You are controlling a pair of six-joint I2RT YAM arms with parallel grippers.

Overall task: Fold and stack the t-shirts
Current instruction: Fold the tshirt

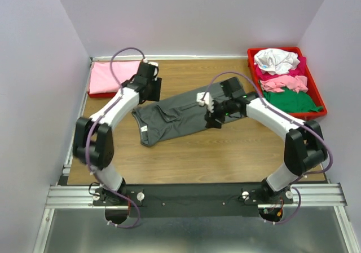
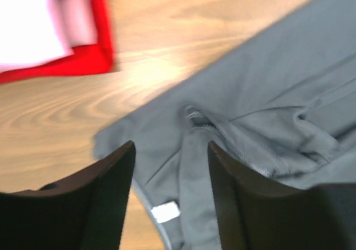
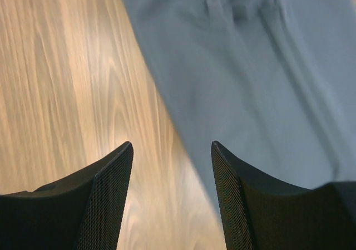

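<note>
Grey t-shirt (image 1: 175, 118) looks mid-fold, centre frame; your left gripper (image 2: 169, 166) and right gripper (image 3: 172, 166) gape empty: likely regrip an edge next.

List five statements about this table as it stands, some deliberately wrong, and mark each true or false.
1. The grey t-shirt lies on the wooden table between the two arms. True.
2. The left jaws are clamped on the grey t-shirt. False: they stand open above it, holding nothing.
3. A white shirt lies on top of the other shirts in the right red tray. True.
4. The tray at the far left is bare. False: a pink shirt lies on the left red tray.
5. The right jaws stand open over the grey t-shirt's edge. True.
</note>
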